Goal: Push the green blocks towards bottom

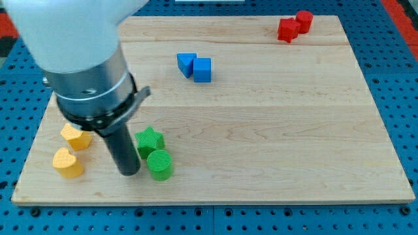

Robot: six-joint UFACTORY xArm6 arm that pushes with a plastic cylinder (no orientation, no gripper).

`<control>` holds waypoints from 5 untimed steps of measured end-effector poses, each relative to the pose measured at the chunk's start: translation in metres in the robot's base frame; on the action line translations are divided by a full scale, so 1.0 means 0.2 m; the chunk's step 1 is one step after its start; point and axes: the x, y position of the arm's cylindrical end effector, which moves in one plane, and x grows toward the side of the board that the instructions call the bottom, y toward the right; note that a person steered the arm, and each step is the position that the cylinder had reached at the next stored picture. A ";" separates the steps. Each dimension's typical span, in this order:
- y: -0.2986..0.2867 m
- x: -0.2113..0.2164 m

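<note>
- Green blocks are seen close to the board's bottom edge, left of its middle: a green star (149,140) with a green cylinder (159,164) touching it just below.
- My tip (128,172) is planted on the wooden board (274,130) just left of the green cylinder; nothing is grasped, since the rod carries no jaws.
- A yellow heart and a yellow pentagon block lie near the left edge.
- Two blue blocks (187,63) (202,69) sit touching near the top edge.
- Two red blocks (288,30) (304,20) occupy the top right corner.
</note>
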 end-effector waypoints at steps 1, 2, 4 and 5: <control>-0.19 -0.07; -0.16 -0.17; 0.01 -0.10; 0.04 -0.10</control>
